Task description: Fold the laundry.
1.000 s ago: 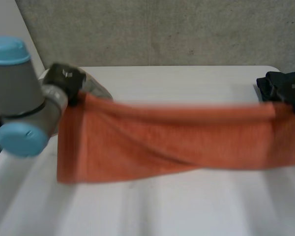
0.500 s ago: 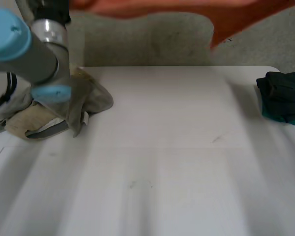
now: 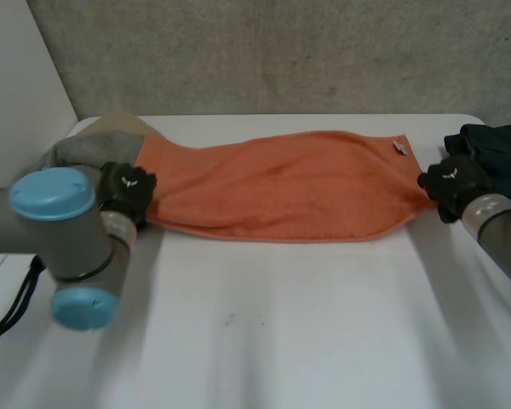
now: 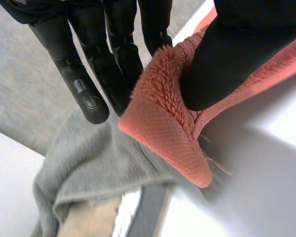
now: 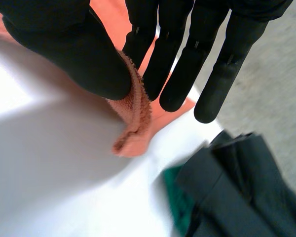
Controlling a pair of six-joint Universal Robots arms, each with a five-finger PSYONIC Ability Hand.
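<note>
Towel (image 3: 281,183) is still coming down out of the air, not yet flat on the table (image 3: 281,332), my left hand (image 3: 126,189) and right hand (image 3: 450,181) each pinching an end to keep it taut.

White worktop (image 3: 281,341) in front of me: orange towel (image 3: 281,187) stretched across toward 12 o'clock, grey clothes heap (image 3: 92,145) at 10, dark folded pile (image 3: 498,145) at 2.

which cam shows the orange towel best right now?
Head view: the whole orange towel is held stretched over the white table. The left wrist view gives one corner pinched by the left robot hand; the right wrist view gives the opposite end pinched by the right robot hand.
</note>
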